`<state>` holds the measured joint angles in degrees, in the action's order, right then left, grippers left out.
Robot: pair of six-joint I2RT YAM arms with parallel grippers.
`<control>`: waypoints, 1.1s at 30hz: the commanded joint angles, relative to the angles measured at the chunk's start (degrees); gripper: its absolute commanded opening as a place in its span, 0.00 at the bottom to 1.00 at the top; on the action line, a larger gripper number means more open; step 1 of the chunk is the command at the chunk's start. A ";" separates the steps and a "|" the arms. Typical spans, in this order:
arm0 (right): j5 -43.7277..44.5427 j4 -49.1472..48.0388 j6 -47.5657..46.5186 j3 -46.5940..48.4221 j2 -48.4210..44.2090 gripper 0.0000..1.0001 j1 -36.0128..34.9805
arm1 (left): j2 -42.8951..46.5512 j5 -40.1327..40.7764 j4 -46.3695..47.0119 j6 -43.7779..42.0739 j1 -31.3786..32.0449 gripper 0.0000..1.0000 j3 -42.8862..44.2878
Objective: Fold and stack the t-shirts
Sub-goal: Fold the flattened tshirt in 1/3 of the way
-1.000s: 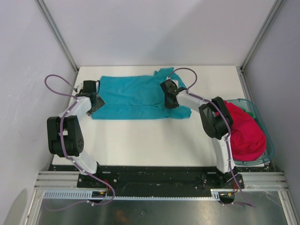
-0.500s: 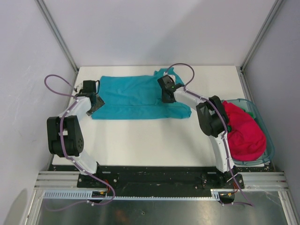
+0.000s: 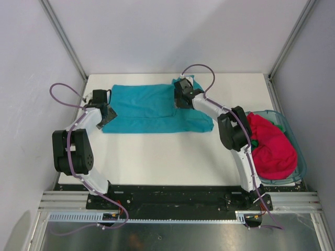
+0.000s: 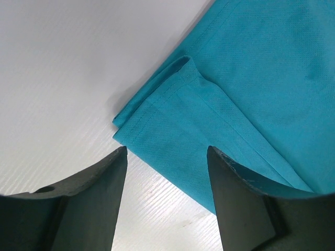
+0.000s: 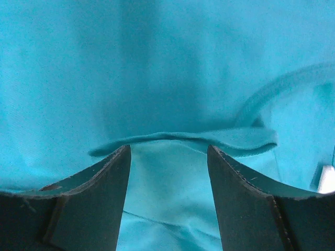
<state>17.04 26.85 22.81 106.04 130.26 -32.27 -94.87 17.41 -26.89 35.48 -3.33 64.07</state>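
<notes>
Teal-blue cloth, a soft plain t-shirt (image 3: 149,109), is spread flat along the far edge of the white table (image 3: 172,154), reaching from near the far left corner to a little past the middle. Its right end is bunched into loose folds.

The left gripper (image 3: 108,117) is set at the shirt's near left corner. In the left wrist view, this gripper (image 4: 165,157) is seen with its dark fingers (image 4: 97,201) spread well apart. The hemmed, doubled corner of the shirt (image 4: 246,89) lies between and beyond them on the table (image 4: 68,68).

The right gripper (image 3: 177,102) is placed over the right part of the shirt, close to the far edge. In the right wrist view, its fingers (image 5: 89,209) are likewise held apart, and a raised fold of the shirt (image 5: 183,138) runs across the gap between them; whether the tips touch the cloth cannot be told.

At the right edge of the table, a magenta-red cloth t-shirt (image 3: 272,149) is heaped in a translucent teal plastic basket (image 3: 289,129). A small green scrap (image 3: 254,142), possibly cloth, is seen at its left side.
</notes>
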 commanded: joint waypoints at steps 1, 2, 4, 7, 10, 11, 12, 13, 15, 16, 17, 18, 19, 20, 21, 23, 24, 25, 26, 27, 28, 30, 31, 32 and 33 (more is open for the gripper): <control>1.72 -1.02 -2.59 8.76 1.88 0.66 1.02 | 3.25 -0.50 1.36 -1.21 -0.49 0.67 0.59; 1.75 -0.13 -2.77 10.29 2.39 0.67 1.18 | 3.57 -0.60 1.38 -1.21 -0.51 0.68 0.34; 2.05 1.16 -2.81 11.92 2.48 0.67 1.51 | 4.17 -0.84 1.36 -1.12 -0.53 0.68 -0.22; 2.56 1.82 -1.98 9.53 -0.11 0.67 1.94 | 5.05 -1.55 1.37 -0.59 -0.51 0.68 -1.39; 3.33 2.50 -0.21 3.44 -5.30 0.66 2.13 | 6.06 -2.78 1.34 0.45 -0.90 0.68 -2.95; 3.30 2.68 0.58 0.64 -7.62 0.65 2.26 | 6.56 -3.20 1.33 0.90 -1.11 0.68 -3.59; 2.97 2.72 1.45 -2.20 -9.74 0.64 2.37 | 7.12 -3.58 1.37 1.29 -1.44 0.67 -4.26; 2.81 2.70 2.24 -5.43 -12.04 0.63 2.47 | 7.58 -3.99 1.34 1.63 -1.78 0.67 -4.81; 2.45 2.75 4.18 -11.94 -16.44 0.59 2.89 | 8.47 -4.72 1.32 2.16 -2.43 0.66 -5.93; 2.33 2.85 5.10 -15.09 -18.59 0.56 3.17 | 8.91 -5.09 1.32 2.28 -2.75 0.66 -6.35; 2.23 2.90 6.04 -18.02 -20.63 0.53 3.44 | 9.26 -5.27 1.32 2.34 -2.96 0.65 -6.69; 2.04 2.70 6.69 -20.94 -22.67 0.50 3.70 | 9.62 -5.41 1.32 2.32 -3.11 0.65 -6.95; 2.08 2.51 7.06 -23.46 -24.56 0.47 3.93 | 9.88 -5.48 1.36 2.32 -3.23 0.65 -7.21; 2.37 2.51 7.20 -25.42 -26.08 0.45 4.12 | 10.10 -5.51 1.34 2.27 -3.29 0.65 -7.30; 2.77 2.68 7.31 -26.97 -27.32 0.43 4.22 | 10.21 -5.48 1.33 2.24 -3.32 0.65 -7.47; 3.08 2.83 7.35 -29.23 -29.07 0.41 4.47 | 10.25 -5.42 1.32 2.23 -3.34 0.65 -7.71; 2.99 2.63 7.30 -30.28 -29.70 0.41 4.57 | 10.11 -5.39 1.32 2.31 -3.34 0.65 -7.81; 2.73 2.21 7.14 -31.20 -30.19 0.42 4.67 | 9.82 -5.38 1.36 2.40 -3.30 0.65 -7.86; 2.25 1.57 6.98 -32.19 -30.56 0.43 4.80 | 9.50 -5.42 1.47 2.44 -3.32 0.64 -7.84; 1.44 0.67 6.76 -33.34 -30.80 0.43 5.05 | 9.03 -5.44 1.66 2.51 -3.29 0.64 -7.79; 0.55 -0.21 6.57 -34.36 -30.91 0.43 5.39 | 8.44 -5.49 1.75 2.54 -3.27 0.64 -7.59; -1.08 -1.95 6.18 -35.91 -30.89 0.43 5.84 | 6.99 -5.51 2.11 2.43 -3.33 0.62 -7.11; -1.55 -2.76 5.92 -36.52 -30.87 0.43 6.00 | 6.28 -5.48 2.33 2.33 -3.29 0.61 -6.81; -1.78 -3.38 5.66 -37.00 -30.73 0.43 6.13 | 5.53 -5.51 2.48 2.14 -3.41 0.60 -6.48; -1.98 -3.86 5.45 -37.38 -30.62 0.43 6.24 | 4.85 -5.35 2.60 2.01 -3.42 0.59 -6.18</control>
<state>16.93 27.35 28.69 70.19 100.86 -26.68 -87.64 12.23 -25.76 37.15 -6.31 56.69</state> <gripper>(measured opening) 0.427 0.611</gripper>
